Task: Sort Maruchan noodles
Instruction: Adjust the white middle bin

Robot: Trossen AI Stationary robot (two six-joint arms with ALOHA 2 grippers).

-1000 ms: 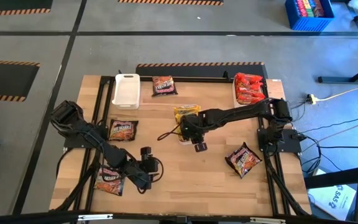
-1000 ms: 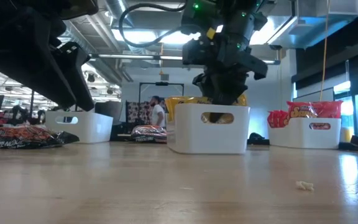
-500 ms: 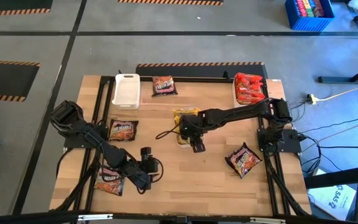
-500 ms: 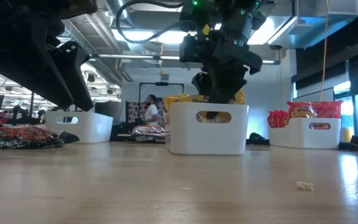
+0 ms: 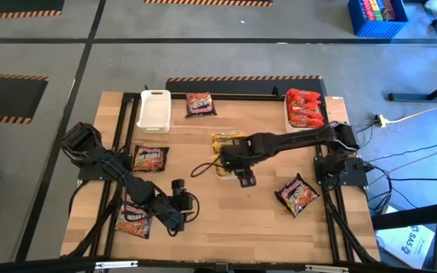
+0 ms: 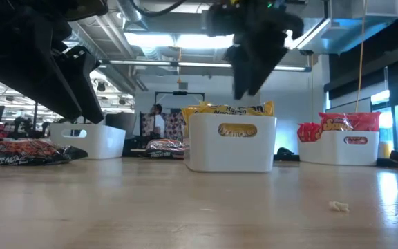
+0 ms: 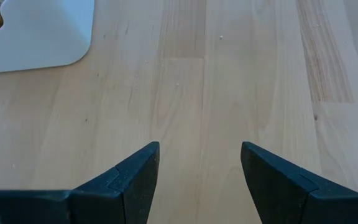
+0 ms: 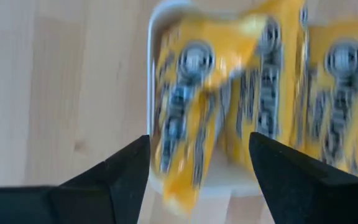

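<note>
The pale wooden surface (image 5: 226,220) carries three white rectangular plastic trays. The middle tray (image 6: 231,142), near the centre, holds the crinkly yellow noodle packets (image 8: 241,106), standing on edge. The tray at two o'clock (image 6: 354,146) is filled with red packets (image 5: 305,108), and the tray at eleven o'clock (image 5: 154,111) looks bare inside. Dark brown packets lie loose on the surface: one at twelve o'clock (image 5: 200,104), one at nine o'clock (image 5: 149,158), one at seven o'clock (image 5: 133,218) and one at four o'clock (image 5: 297,194).

The right claw (image 8: 197,171) hangs just above the middle tray's six o'clock end, its fingers spread wide with nothing between them. The left claw (image 7: 199,171) sits low at seven o'clock, just beside the packet there, spread wide over bare wood, holding nothing.
</note>
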